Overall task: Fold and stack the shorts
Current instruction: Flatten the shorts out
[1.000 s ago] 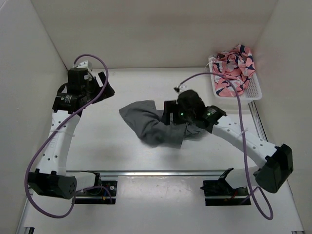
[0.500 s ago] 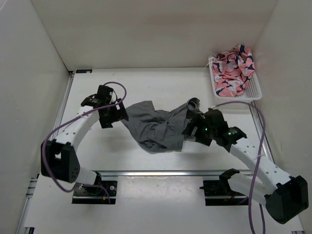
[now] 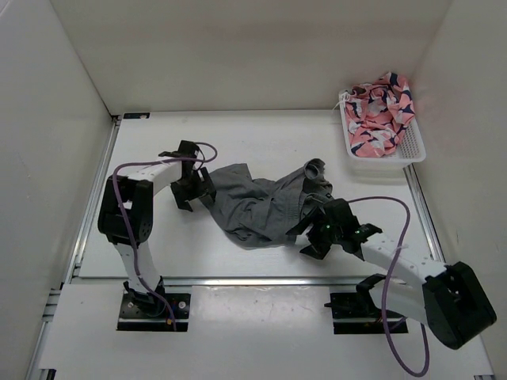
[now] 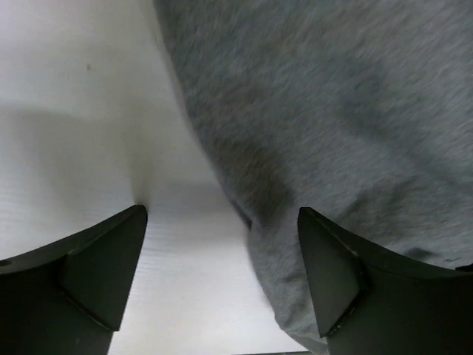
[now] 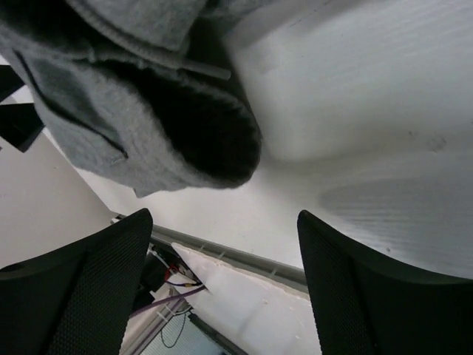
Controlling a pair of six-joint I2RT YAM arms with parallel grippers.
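Observation:
The grey shorts (image 3: 257,207) lie crumpled mid-table, with a tube-like fold sticking up at their right end. My left gripper (image 3: 195,195) sits low at their left edge and is open. In the left wrist view the shorts (image 4: 332,111) reach between the fingers of the left gripper (image 4: 222,214), with their edge lying close to the right finger (image 4: 332,274). My right gripper (image 3: 304,240) is open just off the shorts' near right corner. In the right wrist view the shorts (image 5: 148,111) bunch beyond the tips of the right gripper (image 5: 223,218), which holds nothing.
A white basket (image 3: 413,147) at the back right holds a pink patterned cloth (image 3: 380,111). White walls close in the table at the left, back and right. A metal rail (image 3: 238,279) runs along the near edge, in front of the arm bases.
The left arm came almost straight down to the shorts' left edge. The right arm drew back from above the shorts to their near right corner. The shorts are spread about as wide as before.

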